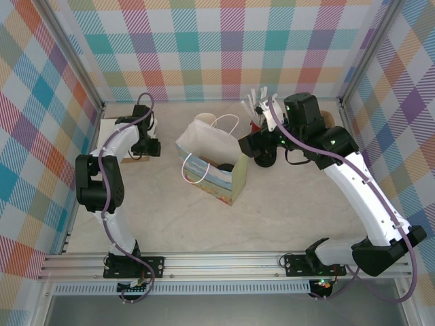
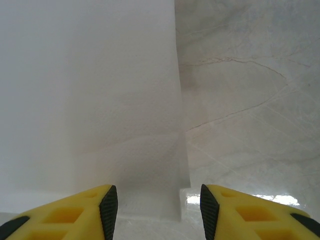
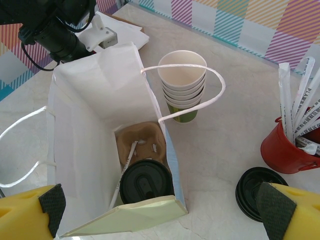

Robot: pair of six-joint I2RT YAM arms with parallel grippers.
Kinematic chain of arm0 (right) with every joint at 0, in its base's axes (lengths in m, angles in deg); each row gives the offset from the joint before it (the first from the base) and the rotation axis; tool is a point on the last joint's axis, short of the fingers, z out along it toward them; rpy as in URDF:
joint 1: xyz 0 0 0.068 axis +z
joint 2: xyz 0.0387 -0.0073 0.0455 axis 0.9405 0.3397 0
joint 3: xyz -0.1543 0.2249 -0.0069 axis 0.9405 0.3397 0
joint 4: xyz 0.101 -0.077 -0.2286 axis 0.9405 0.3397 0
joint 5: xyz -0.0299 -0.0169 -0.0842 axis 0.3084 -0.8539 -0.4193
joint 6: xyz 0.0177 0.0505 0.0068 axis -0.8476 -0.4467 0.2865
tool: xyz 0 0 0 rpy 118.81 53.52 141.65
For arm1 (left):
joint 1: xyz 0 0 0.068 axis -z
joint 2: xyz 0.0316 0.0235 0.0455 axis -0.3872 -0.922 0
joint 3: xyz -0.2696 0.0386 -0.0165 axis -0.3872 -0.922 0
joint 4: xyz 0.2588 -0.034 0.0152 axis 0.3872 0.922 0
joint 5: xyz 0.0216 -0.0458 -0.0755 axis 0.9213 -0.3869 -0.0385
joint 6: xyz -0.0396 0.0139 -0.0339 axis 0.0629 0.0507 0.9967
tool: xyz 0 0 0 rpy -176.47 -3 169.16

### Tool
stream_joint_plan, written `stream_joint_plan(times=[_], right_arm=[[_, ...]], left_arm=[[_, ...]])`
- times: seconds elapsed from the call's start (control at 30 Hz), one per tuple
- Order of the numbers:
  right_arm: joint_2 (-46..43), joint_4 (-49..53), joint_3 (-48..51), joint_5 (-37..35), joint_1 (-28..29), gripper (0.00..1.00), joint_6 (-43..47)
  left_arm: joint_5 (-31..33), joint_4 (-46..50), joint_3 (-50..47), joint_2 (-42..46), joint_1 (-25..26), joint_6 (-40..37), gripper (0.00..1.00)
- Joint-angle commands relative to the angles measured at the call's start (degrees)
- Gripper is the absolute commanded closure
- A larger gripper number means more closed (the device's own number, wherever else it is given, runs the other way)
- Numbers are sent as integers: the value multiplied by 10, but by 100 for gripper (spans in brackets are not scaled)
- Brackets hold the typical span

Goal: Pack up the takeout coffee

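In my right wrist view, my right pincer (image 3: 161,207) is spread wide and holds nothing, one yellow finger in each bottom corner of the frame. The takeout coffee (image 3: 146,181) sits just above and between those fingers in the picture, a little left of centre. It stands upright on the floor of the white paper bag (image 3: 85,125), so its long axis points straight up and I see mostly the black lid. A white stick (image 3: 126,167) leans beside it, and a brown cardboard piece (image 3: 142,140) lies behind it; I cannot tell what that piece is. So the cup lies ahead of and below my right pincer, inside the bag walls, and I judge the packing done. What remains is to lift straight up, clear of the bag's rim and the handle loop in the upper middle. By my right finger, at lower right, lies a stack of black lids (image 3: 252,192) on the worktop (image 3: 230,135). Beyond the bag stand the lidless cups (image 3: 182,85), and the red mug (image 3: 287,150) is at the right edge. My left pincer (image 2: 155,202) is about half open and empty, over a white sheet (image 2: 90,100). In the top view it is well apart from the bag, at the upper left, so my right arm is much the nearer.
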Motion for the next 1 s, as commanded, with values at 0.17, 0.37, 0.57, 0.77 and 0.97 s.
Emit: stream_joint_plan(times=[0.17, 0.37, 0.57, 0.77, 0.97], right_arm=[[13, -7, -1, 0, -3, 0, 2], [17, -5, -1, 0, -3, 0, 1], [17, -5, -1, -2, -3, 0, 1], [15, -3, 0, -7, -3, 0, 2], [10, -2, 3, -14, -3, 0, 2]], left_arm=[[11, 3, 25, -9, 1, -4, 60], [20, 2, 25, -8, 1, -6, 66], [29, 0, 25, -10, 1, -9, 73], [29, -1, 28, -9, 1, -10, 86], [10, 1, 31, 4, -2, -11, 100]])
